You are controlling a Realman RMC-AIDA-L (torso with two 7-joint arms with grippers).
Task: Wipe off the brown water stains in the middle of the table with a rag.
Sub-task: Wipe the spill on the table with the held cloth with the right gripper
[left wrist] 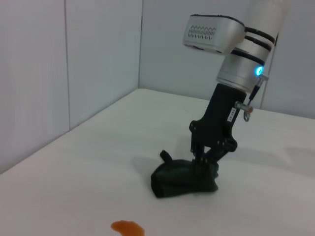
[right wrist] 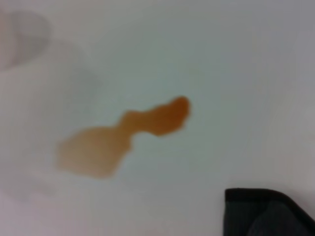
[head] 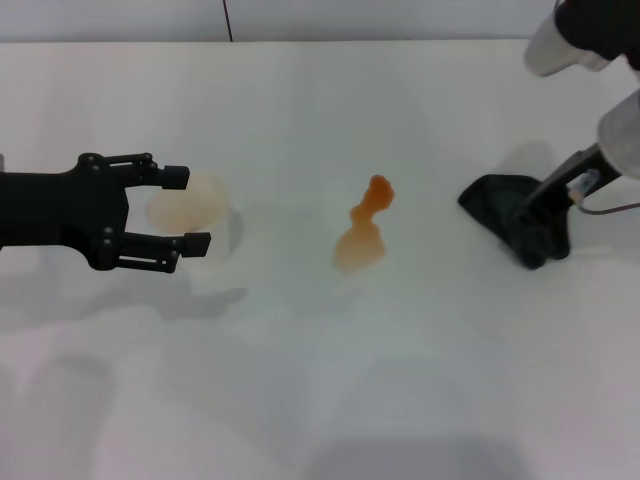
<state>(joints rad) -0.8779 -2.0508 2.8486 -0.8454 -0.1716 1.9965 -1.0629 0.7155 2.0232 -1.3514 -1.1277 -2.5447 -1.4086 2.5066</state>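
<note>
Right gripper (head: 535, 235) is down on the black rag (head: 495, 200) at the table's (head: 320, 400) right side, fingers apparently pinched into its folds. Leftward, well apart, the brown water stains (head: 362, 232) sit mid-table, unwiped. Dragging the cloth flat across both lobes should clean best. Farther left, the left gripper (head: 180, 210) hovers spread wide above a translucent cup (head: 185, 205).

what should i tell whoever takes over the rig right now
Right gripper: down on the rag, shut on it, at the table's right side.
Left gripper: jaws open above the whitish cup on the left, idle.
Brown water stains: mid-table, untouched, apart from the rag.
Done: rag gripped. Left: drag it across the stain and wipe.
</note>
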